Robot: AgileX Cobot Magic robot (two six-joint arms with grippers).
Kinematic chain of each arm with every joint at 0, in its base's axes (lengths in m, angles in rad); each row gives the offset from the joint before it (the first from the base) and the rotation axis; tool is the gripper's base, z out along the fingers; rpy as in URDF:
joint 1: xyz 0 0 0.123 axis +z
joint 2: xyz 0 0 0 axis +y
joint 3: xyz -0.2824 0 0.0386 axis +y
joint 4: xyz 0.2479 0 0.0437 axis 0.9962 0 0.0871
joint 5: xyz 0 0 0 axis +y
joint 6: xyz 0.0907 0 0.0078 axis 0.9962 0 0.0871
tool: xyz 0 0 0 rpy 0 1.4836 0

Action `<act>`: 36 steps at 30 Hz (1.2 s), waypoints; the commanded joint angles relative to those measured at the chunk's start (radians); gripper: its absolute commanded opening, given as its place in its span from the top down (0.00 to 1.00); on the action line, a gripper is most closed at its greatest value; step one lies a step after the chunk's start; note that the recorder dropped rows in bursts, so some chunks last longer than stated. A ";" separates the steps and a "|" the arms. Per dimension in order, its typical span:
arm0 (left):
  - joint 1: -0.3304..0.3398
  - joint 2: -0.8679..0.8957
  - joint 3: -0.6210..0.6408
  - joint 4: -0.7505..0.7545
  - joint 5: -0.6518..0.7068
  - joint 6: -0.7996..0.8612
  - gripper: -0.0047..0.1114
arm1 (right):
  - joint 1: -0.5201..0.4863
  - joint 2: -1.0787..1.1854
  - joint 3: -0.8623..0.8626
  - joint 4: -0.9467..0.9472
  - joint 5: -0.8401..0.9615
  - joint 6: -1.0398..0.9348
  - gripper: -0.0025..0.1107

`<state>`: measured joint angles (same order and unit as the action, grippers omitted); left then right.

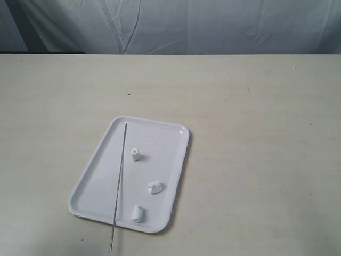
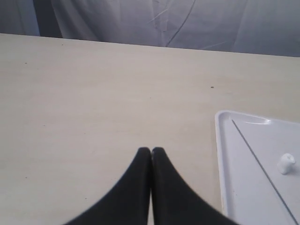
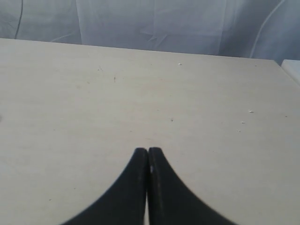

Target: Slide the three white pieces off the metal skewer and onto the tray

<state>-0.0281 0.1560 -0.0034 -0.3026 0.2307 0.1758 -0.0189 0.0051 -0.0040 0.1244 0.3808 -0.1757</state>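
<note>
Three white pieces lie loose on tray, off metal skewer: task judged complete. L gripper & R gripper: jaws together, empty, parked off tray.

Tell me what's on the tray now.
Three white pieces lie loose on the tray, off the skewer, which rests along one long side, one end overhanging the rim. Nothing hides them.

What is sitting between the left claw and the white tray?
Nothing, just bare table. In the left wrist view, the shut left claw and the tray have only plain beige surface between them.
</note>
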 commanded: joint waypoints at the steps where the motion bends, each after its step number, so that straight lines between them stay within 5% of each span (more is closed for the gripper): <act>1: 0.002 -0.005 0.003 0.152 -0.021 -0.186 0.96 | 0.001 -0.005 0.004 0.045 -0.007 0.024 0.98; 6: 0.002 -0.005 0.003 0.222 -0.021 -0.212 0.96 | 0.093 -0.005 0.004 0.036 -0.002 0.081 0.98; 36: 0.048 -0.005 0.003 0.275 -0.015 -0.176 0.96 | 0.091 -0.005 0.004 -0.140 -0.016 0.232 0.98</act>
<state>0.0149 0.1560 -0.0034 -0.0280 0.2243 0.0000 0.0687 0.0051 -0.0040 0.0000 0.3791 0.0524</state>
